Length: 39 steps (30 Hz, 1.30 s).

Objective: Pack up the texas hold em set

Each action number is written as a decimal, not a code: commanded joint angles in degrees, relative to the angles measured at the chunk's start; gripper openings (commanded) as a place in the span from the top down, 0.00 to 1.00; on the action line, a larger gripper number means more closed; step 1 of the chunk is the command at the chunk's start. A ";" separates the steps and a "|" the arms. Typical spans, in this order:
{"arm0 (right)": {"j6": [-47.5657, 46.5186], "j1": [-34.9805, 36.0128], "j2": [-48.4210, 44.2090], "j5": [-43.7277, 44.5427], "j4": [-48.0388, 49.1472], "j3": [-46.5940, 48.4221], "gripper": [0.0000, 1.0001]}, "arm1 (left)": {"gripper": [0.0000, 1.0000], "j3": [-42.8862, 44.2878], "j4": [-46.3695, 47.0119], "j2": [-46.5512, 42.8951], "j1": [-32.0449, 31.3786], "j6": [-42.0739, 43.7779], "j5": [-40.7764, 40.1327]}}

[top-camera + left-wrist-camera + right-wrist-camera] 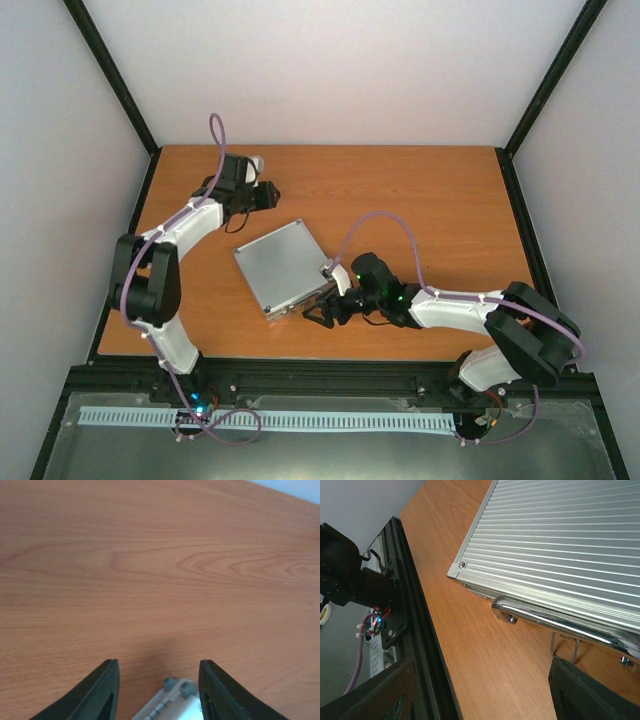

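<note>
Holding everything: the table, bare wood apart from the case. I see no chips, cards or buttons lying loose on it.
Case: the case lies flat and shut in the middle of the table, turned cornerwise, ribbed lid up. I judge the set's pieces are packed inside, though nothing here shows them.
Right arm: the right arm comes in low from the near right, which brings its claw to the case's near edge.
Left arm: the left arm reaches to the far left, beyond the case's far-left corner and apart from it. To me it looks on its way to the case.
Rail: a black rail runs along the table's near edge, close beside the right claw, so I have little room to back off there.
Right claw: the right gripper is spread wide and empty, facing the handle side without touching it.
Left claw: the left gripper is released, fingers apart over bare wood with nothing between them.
Handle: the handle, a chrome bar folded against the near edge, lies just ahead of the right fingers. I read that as lining up for a grasp.
Latch: a wire latch hangs under the handle. I cannot tell whether it is fastened.
</note>
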 commanded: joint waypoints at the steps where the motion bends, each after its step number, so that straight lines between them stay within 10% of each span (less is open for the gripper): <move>1: 0.49 1.26 -0.92 0.47 -0.82 -0.70 0.26 | 0.57 3.80 -3.94 7.87 1.47 1.33 1.62; 39: 2.61 5.46 14.77 2.26 -3.24 8.55 0.24 | 0.64 -6.62 3.71 16.34 1.87 2.06 8.19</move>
